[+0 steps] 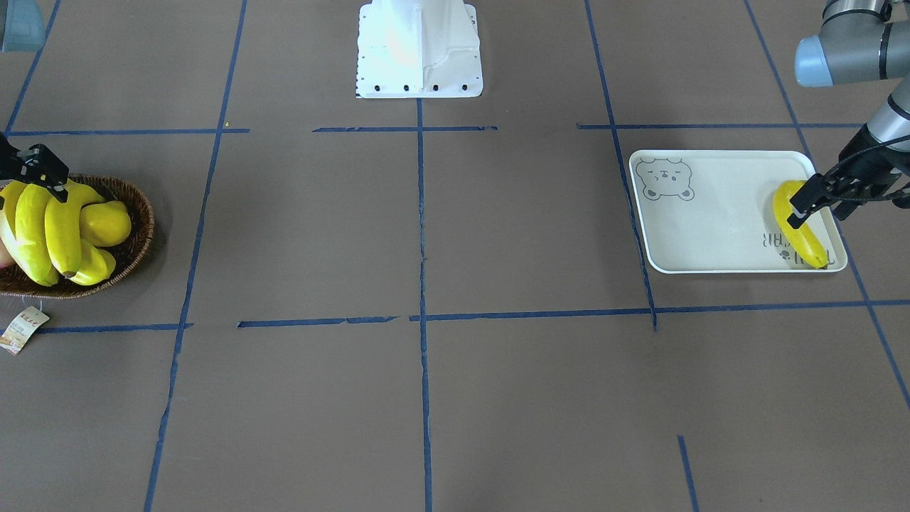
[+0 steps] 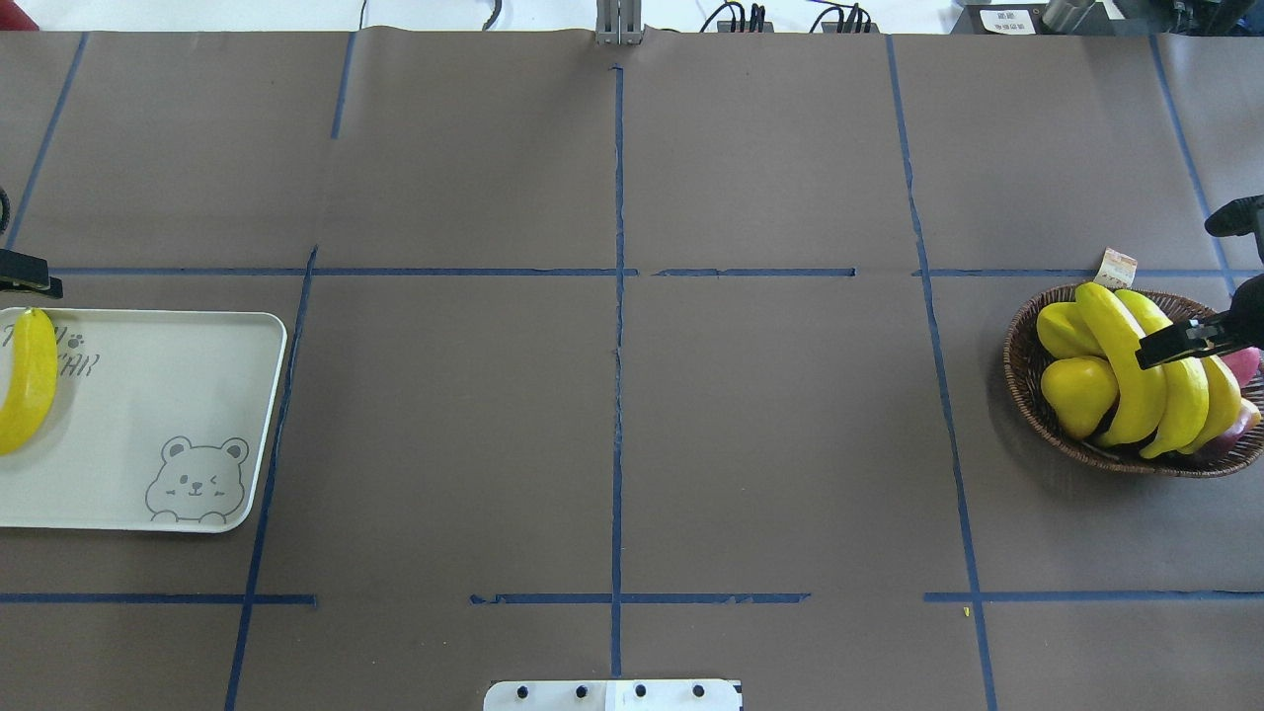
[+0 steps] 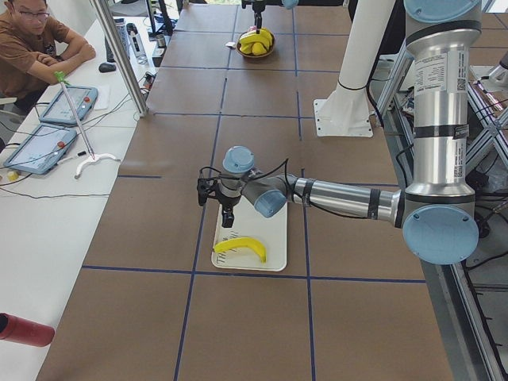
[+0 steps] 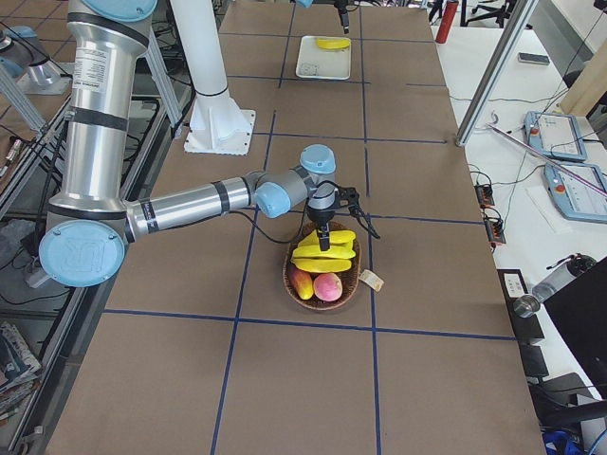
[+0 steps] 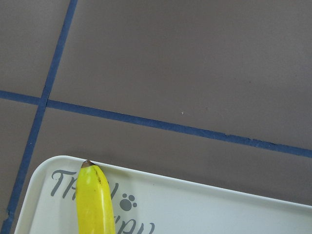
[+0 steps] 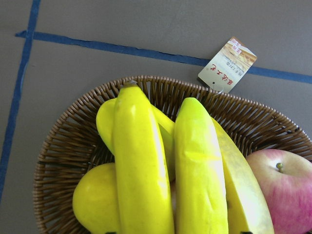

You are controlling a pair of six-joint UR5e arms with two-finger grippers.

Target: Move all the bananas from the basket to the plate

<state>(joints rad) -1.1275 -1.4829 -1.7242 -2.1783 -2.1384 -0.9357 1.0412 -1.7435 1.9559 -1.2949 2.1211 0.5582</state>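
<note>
Three bananas (image 2: 1126,370) lie side by side in the brown wicker basket (image 2: 1014,367) at the table's right end; they also show in the right wrist view (image 6: 141,161). My right gripper (image 2: 1170,346) is low over them, its jaws apart across the bunch and not closed on any. One banana (image 1: 807,238) lies flat on the white bear-print plate (image 1: 711,213) at the table's left end, its dark tip visible in the left wrist view (image 5: 95,200). My left gripper (image 1: 821,212) hovers just above that banana's end, open and empty.
The basket also holds rounded yellow fruits (image 2: 1079,393) and a pink apple (image 6: 282,185). A paper tag (image 6: 227,64) lies on the table beside the basket. The robot's white base (image 1: 419,50) stands mid-table. Operators' tablets (image 3: 48,131) lie on the side desk.
</note>
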